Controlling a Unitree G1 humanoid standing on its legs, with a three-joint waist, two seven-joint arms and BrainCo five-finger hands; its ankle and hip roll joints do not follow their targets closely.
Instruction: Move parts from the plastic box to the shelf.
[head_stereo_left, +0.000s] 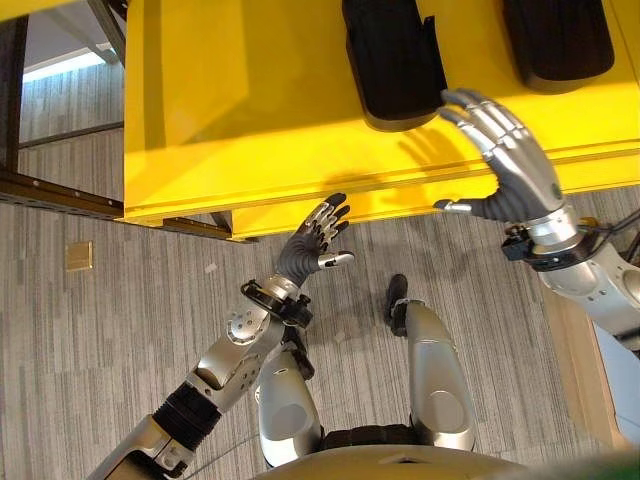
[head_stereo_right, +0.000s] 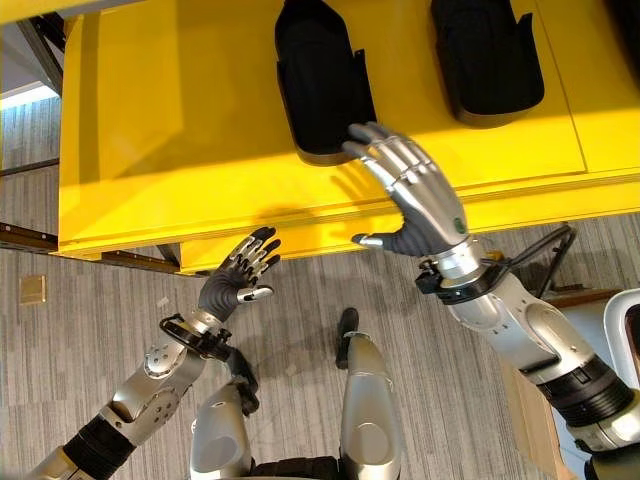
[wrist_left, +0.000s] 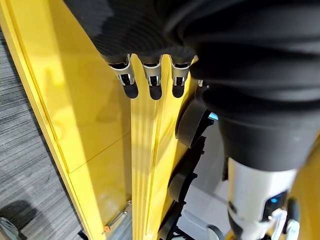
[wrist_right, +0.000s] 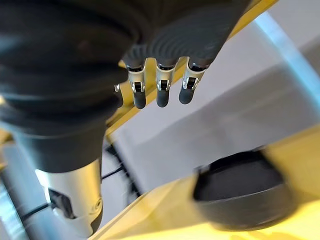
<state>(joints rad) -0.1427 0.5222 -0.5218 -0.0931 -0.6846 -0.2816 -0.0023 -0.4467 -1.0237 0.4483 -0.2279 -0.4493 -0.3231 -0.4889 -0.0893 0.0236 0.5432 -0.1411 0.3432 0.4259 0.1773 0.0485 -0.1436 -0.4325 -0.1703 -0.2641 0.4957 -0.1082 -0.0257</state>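
Several black parts lie on the yellow shelf. The right hand hovers by the nearest one with relaxed, empty fingers; the left hand likewise. Best withdraw the right hand straight back, clear of that part.

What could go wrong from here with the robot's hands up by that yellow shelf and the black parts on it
1. The right hand hangs open above the yellow shelf, fingers beside the nearest black part; a careless move could knock that part along the shelf.
2. The left hand, open and holding nothing, sits just below the shelf's front edge; raising it straight up might clip that edge.
3. A second black part lies close by, so a wide sweep could nudge it too.
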